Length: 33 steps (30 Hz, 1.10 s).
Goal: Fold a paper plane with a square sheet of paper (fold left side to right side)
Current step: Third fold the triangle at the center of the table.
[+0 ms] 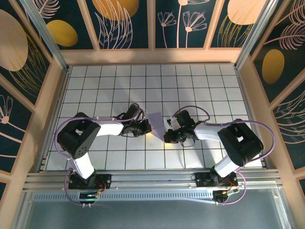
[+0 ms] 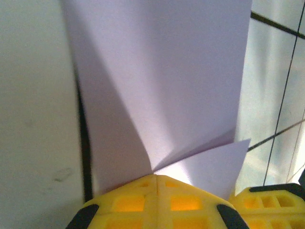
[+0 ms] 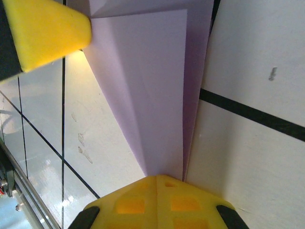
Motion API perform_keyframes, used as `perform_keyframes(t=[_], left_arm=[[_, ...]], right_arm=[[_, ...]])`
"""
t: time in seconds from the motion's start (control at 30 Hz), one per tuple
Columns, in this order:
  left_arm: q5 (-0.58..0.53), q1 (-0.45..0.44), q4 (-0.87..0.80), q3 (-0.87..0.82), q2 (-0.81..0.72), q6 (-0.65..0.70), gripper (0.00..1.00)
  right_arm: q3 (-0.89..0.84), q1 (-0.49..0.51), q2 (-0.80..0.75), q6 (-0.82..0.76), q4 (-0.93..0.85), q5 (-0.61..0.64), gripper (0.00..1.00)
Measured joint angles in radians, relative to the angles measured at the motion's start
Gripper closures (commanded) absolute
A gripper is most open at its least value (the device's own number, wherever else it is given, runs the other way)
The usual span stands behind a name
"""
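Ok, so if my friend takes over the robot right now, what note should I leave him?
Left gripper: shut, pinching the purple paper.
Right gripper: shut, pinching the same paper at its pointed tip.
Paper: between the two grippers, over the middle of the tiled table. I can't tell if it touches the table.
Done: some folds are in; layers and slanted creases show.
Left: it doesn't look like a finished plane yet, so it probably needs more folds and the creases pressed flat.
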Motion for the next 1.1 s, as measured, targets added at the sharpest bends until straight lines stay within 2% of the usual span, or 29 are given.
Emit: perform_keyframes(t=[0.33,0.47,0.63,0.83,1.1], left_arm=[[-0.082,0.058,-0.05,-0.008,-0.04,0.035,1.0],[-0.094,0.071,-0.048,-0.074,-0.132,0.029,1.0],[-0.089,0.016,-0.039,-0.066,-0.198,0.029,1.0],[-0.061,-0.099,-0.005,0.008,-0.106,0.026,1.0],[-0.063,-0.109,0.009,0.027,0.006,0.017,1.0]], right_arm=[[0.001,0.0,0.0,0.0,0.0,0.0,1.0],[0.001,0.0,0.0,0.0,0.0,0.0,1.0],[0.002,0.001,0.002,0.0,0.0,0.0,1.0],[0.007,0.003,0.004,0.0,-0.008,0.0,1.0],[0.008,0.004,0.004,0.0,-0.008,0.0,1.0]])
